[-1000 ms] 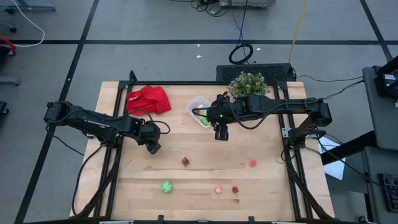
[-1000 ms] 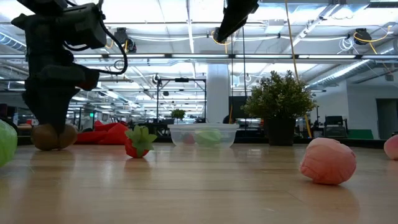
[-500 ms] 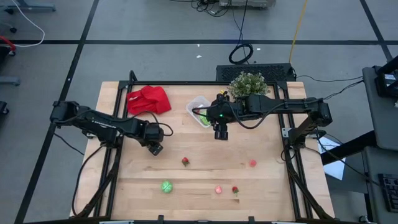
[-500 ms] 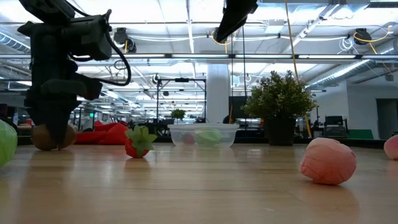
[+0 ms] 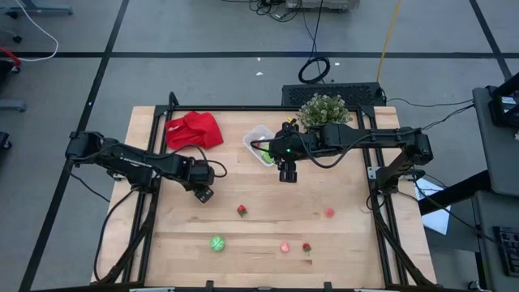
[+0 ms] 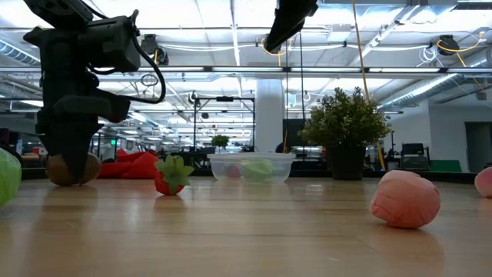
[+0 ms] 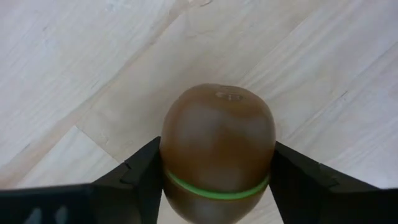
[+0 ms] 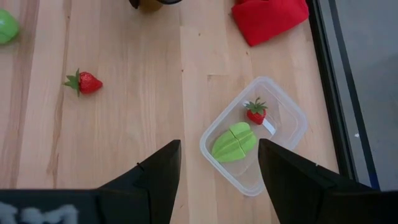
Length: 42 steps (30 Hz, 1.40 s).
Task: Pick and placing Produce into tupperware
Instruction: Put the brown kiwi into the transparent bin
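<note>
While the right gripper (image 5: pixel 285 175) hung open above the tupperware (image 8: pixel 256 134) exactly as before, the left gripper (image 7: pixel 217 180) had closed its fingers (image 7: pixel 140 177) against the brown kiwi (image 7: pixel 217 158) on the table (image 5: pixel 357 243), having shifted slightly toward the centre since a second earlier.

Wooden table (image 5: pixel 340 243), red cloth (image 5: pixel 194 130), tupperware (image 5: pixel 258 144), produce (image 5: pixel 217 242)
</note>
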{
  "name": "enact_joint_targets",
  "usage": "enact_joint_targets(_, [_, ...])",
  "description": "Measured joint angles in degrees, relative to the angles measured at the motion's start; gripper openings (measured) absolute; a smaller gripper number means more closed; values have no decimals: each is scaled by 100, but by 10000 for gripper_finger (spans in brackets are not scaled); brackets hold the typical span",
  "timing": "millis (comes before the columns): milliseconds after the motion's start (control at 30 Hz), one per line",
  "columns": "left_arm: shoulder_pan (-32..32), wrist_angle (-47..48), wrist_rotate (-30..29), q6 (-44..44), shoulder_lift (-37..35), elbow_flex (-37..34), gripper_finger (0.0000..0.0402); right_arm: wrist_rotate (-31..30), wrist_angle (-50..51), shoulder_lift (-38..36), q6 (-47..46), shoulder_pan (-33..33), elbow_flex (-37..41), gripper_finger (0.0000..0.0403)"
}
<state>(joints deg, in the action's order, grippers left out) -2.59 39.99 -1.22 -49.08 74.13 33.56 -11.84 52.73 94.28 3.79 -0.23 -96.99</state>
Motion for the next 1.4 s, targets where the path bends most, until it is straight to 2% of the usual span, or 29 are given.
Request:
enact_joint_targets(300, [0,-3,22,-15,0,-2,249,0,-4,0,2,0,0,205])
enact_joint_targets(467, [0,-57,34,-15,-2,-2,223,0,-23,0,4,1,0,205])
enact_joint_targets(600, [0,-103,101,-16,-141,35,223,0,-24,0,4,2,0,205])
enact_joint_targets(800, [0,-96,62,38,-527,200,247,0,-30,2,-1,1,0,205])
enact_joint_targets(1033, [11,-266,-143,138,-786,275,223,-2,-119,2,57,-2,0,205])
enact_joint_targets(1267, [334,-602,-189,532,-806,275,245,-6,-494,4,197,-2,0,205])
enact_joint_targets(1400, [634,-953,-192,922,-787,275,233,-8,-743,4,329,-4,0,205])
